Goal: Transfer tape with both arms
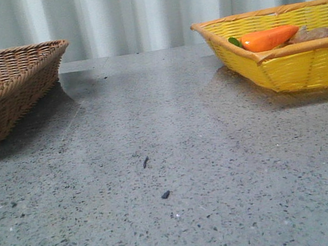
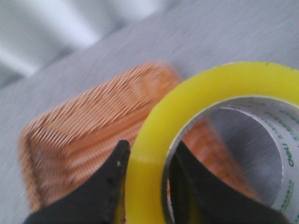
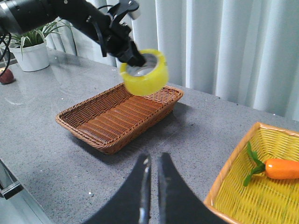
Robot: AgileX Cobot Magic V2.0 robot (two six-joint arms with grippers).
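The yellow tape [image 2: 156, 135] with its white printed core is pinched through its wall by my left gripper [image 2: 150, 149], one finger outside the roll and one inside. In the right wrist view the left arm [image 3: 70, 16] holds the tape [image 3: 145, 77] in the air above the far end of the brown wicker basket [image 3: 117, 116]. My right gripper [image 3: 154, 161] is shut and empty, high over the grey table. Neither gripper nor the tape shows in the front view.
The brown basket [image 1: 6, 84] stands at the back left and a yellow basket [image 1: 291, 68] at the back right, holding an orange carrot toy [image 1: 268, 38] and other items. A potted plant [image 3: 32, 56] stands beyond the left arm. A curtain hangs behind the table.
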